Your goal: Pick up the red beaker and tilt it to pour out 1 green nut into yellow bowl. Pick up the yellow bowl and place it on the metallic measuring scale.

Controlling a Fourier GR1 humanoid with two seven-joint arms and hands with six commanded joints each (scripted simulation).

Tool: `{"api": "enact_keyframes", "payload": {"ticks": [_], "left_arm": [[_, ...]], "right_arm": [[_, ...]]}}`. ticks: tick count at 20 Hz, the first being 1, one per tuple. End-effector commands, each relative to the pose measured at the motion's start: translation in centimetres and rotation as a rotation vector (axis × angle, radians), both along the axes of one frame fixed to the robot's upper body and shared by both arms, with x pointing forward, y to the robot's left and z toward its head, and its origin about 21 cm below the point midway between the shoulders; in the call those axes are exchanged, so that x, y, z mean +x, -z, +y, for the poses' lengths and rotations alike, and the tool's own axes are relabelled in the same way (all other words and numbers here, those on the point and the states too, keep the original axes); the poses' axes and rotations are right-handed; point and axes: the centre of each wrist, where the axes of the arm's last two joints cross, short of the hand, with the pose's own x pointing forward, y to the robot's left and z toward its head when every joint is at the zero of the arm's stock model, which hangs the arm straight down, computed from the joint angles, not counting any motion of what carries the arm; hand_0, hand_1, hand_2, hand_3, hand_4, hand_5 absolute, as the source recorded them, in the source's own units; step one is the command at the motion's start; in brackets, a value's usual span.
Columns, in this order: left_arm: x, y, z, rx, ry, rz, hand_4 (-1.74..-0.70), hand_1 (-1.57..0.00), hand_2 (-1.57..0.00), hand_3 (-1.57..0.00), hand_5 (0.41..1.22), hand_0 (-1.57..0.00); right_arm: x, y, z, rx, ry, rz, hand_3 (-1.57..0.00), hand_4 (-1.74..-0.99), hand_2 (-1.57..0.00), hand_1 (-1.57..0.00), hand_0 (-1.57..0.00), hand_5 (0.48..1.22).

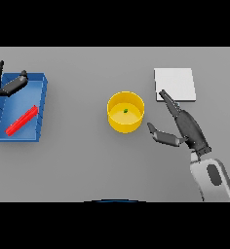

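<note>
While unlabelled, yellow bowl [125, 112] holds green nut [125, 111].

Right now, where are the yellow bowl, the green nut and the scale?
yellow bowl [118, 124], head view, on its front outer wall.
green nut [125, 111], head view, on the nut inside the bowl.
metallic measuring scale [178, 82], head view, on its flat top.

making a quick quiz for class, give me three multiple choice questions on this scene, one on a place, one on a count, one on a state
1. Where is the red beaker?
A. in the blue tray
B. on the white scale
C. in the bowl

2. How many green nuts lie in the yellow bowl?
A. none
B. one
C. three

3. How is the right hand?
A. closed round the bowl
B. open beside the bowl
C. flat in the tray

Key: 1 A, it lies inside the tray's walls; 2 B, a single green speck shows; 3 B, fingers straight, clear of the bowl, partly over the scale.
</note>
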Motion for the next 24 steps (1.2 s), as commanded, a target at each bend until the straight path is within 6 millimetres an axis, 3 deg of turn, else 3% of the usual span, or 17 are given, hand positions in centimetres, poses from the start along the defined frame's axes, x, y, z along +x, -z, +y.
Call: {"api": "enact_keyframes", "payload": {"ticks": [1,8,17,24], "left_arm": [[0.1,-0.1,0.0,0.005,0.001,0.001,-0.79,-0.01,-0.01,-0.01,0.709,-0.01],[0.1,-0.1,-0.3,-0.001,0.004,-0.004,-0.79,0.0,0.0,0.0,0.719,0.0],[0.0,-0.1,-0.2,0.003,0.016,0.006,-0.8,0.0,0.0,0.0,0.716,0.0],[0.2,0.0,-0.3,0.007,0.023,0.008,-0.8,0.0,0.0,0.0,0.733,0.0]], "right_arm": [[0.3,-0.2,0.4,-0.066,-0.026,-0.001,0.0,-1.268,0.0,0.0,0.0,0.691],[3.8,-3.0,2.6,-0.503,-0.279,-0.092,0.0,-1.27,0.0,0.0,0.0,0.664],[7.1,-3.6,5.5,-0.699,-0.492,-0.058,0.0,-1.261,0.0,0.0,0.0,0.685],[8.4,-2.0,7.7,-0.768,-0.596,0.015,0.0,-1.26,0.0,0.0,0.0,0.679]]}}
